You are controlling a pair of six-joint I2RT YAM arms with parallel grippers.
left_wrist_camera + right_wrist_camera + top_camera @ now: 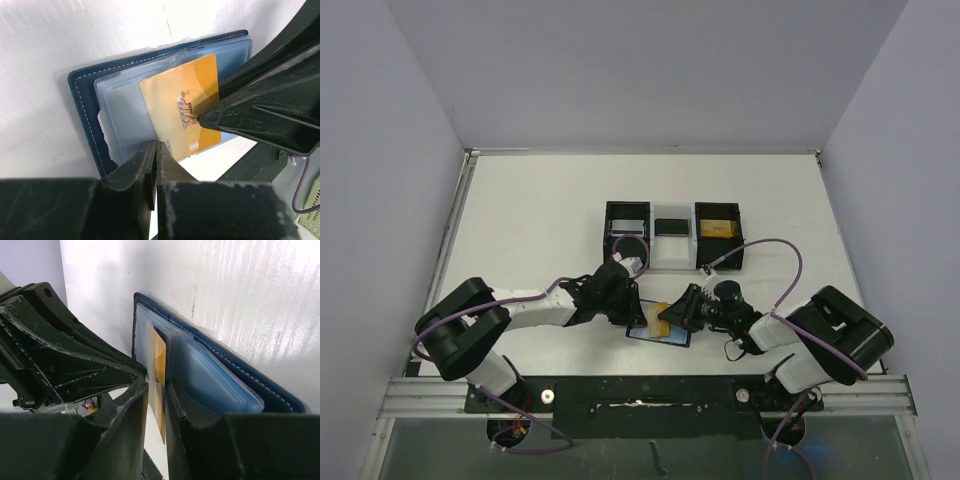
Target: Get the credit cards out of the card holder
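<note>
The card holder lies open near the front edge, dark blue with clear inner sleeves. A gold credit card marked VIP sticks partly out of a sleeve. In the right wrist view this card runs edge-on between the fingers of my right gripper. The jaws stand narrowly open around it, with a slim gap on the left side. My left gripper is shut with nothing between its tips. It presses down on the sleeve edge just beside the card. Both grippers meet over the holder in the top view.
Two black square boxes stand behind the holder, joined by a white tray. The right box holds a gold card, the left a pale one, and a dark card lies on the tray. Purple cables loop off both arms.
</note>
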